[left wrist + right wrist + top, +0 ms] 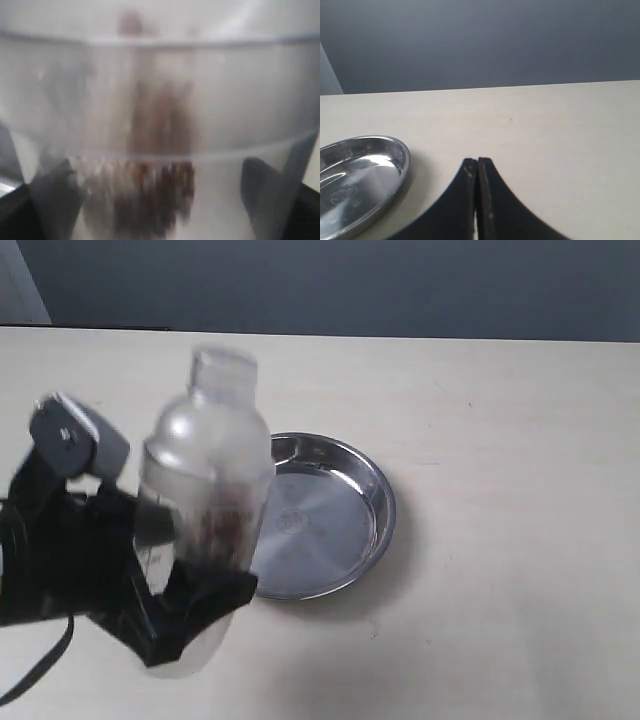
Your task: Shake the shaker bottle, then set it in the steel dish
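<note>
The shaker bottle (207, 490) is held upright above the table, blurred by motion, with brown granules smeared through its middle. My left gripper (190, 615) is shut on its lower body, black fingers on both sides. In the left wrist view the bottle (160, 125) fills the frame, with a dark finger (265, 195) at each edge. The steel dish (325, 515) lies empty on the table just right of the bottle. My right gripper (477, 162) is shut on nothing, low over the table beside the dish (360, 175). It does not show in the exterior view.
A pale wooden table (500, 440) runs back to a dark grey wall (350, 285). The black left arm and its cable (45, 570) fill the lower left corner of the exterior view.
</note>
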You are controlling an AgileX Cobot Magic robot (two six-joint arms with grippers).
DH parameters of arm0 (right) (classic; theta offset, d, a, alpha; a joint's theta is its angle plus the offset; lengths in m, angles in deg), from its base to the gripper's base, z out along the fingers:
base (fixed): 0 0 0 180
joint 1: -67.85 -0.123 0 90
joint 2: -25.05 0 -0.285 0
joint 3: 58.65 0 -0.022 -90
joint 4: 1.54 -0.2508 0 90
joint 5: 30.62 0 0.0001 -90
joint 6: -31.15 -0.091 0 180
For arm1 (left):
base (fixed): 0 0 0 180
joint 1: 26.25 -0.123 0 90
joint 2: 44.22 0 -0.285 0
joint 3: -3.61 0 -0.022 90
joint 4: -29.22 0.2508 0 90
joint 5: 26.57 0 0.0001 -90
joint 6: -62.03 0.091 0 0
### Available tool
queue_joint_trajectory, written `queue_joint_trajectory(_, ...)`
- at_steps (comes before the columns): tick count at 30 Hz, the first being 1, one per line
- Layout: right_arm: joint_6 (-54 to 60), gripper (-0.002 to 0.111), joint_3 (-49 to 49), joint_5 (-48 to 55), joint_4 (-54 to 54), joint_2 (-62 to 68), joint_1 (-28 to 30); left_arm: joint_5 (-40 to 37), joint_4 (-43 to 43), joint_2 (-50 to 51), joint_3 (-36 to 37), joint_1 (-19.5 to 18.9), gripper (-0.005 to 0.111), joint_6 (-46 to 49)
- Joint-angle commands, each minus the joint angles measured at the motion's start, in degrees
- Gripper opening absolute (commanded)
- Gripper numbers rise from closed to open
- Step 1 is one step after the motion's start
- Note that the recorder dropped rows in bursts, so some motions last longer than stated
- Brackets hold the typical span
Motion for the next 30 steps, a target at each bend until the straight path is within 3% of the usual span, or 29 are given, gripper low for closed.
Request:
queue_joint_trajectory(1, 0.0, -0.001, 0.07, -0.7, -0.22, -0.25, 0.24, 2.08, -5.35, -3.88, -10.27, 0.1, 0.0, 7.48)
queue_joint_trajectory(3, 0.0, -0.001, 0.07, -0.7, -0.22, -0.25, 0.24, 1.24, -2.44, -7.29, -18.11, 0.1, 0.0, 6.26)
queue_joint_trajectory(5, 0.0, -0.001, 0.07, -0.7, -0.22, -0.25, 0.24, 2.97, 3.82, -9.11, -20.28, 0.1, 0.0, 2.1)
queue_joint_trajectory(8, 0.0, -0.001, 0.07, -0.7, -0.22, -0.25, 0.24, 6.31, 5.48, -7.5, -11.91, 0.21, 0.0, 0.91)
queue_joint_trajectory(10, 0.0, -0.001, 0.07, -0.7, -0.22, -0.25, 0.24, 2.63, -1.31, -4.57, -3.14, 0.65, 0.0, 8.21)
queue_joint_trajectory(12, 0.0, -0.001, 0.07, -0.7, -0.22, -0.25, 0.24, 3.45, -11.09, -3.36, 0.47, 0.99, 0.0, 20.82)
queue_joint_trajectory(14, 0.0, -0.001, 0.07, -0.7, -0.22, -0.25, 0.24, 7.6, -18.08, -5.04, -2.61, 1.13, 0.0, 32.46)
queue_joint_trajectory(16, 0.0, -0.001, 0.07, -0.58, -0.22, -0.25, 0.24, 9.19, -21.88, -8.17, -8.49, 1.13, 0.0, 37.42)
queue_joint_trajectory(18, 0.0, -0.001, 0.07, -0.7, -0.22, -0.25, 0.24, 8.96, -19.75, -10.74, -13.82, 1.13, 0.0, 36.6)
queue_joint_trajectory(20, 0.0, -0.001, 0.07, -0.7, -0.22, -0.25, 0.24, 9.19, -14.19, -11.76, -14.59, 1.13, 0.0, 30.29)
queue_joint_trajectory(23, 0.0, -0.001, 0.07, -0.7, -0.22, -0.25, 0.24, 8.67, -11.03, -8.55, -6.36, 1.13, 0.0, 24.99)
queue_joint_trajectory(25, 0.0, -0.001, 0.07, -0.7, -0.22, -0.25, 0.24, 7.38, -19.58, -4.68, 0.49, 1.13, 0.0, 30.13)
queue_joint_trajectory(27, 0.0, -0.001, 0.07, -0.7, -0.22, -0.25, 0.24, 12.43, -32.52, -2.43, 3.45, 1.13, 0.0, 39.83)
queue_joint_trajectory(29, 0.0, -0.001, 0.07, -0.7, -0.22, -0.25, 0.24, 22.6, -40.37, -3.56, 1.07, 1.13, 0.0, 51.13)
queue_joint_trajectory(30, 0.0, -0.001, 0.07, -0.7, -0.22, -0.25, 0.24, 24.12, -42.73, -4.98, -2.08, 1.13, 0.0, 54.76)
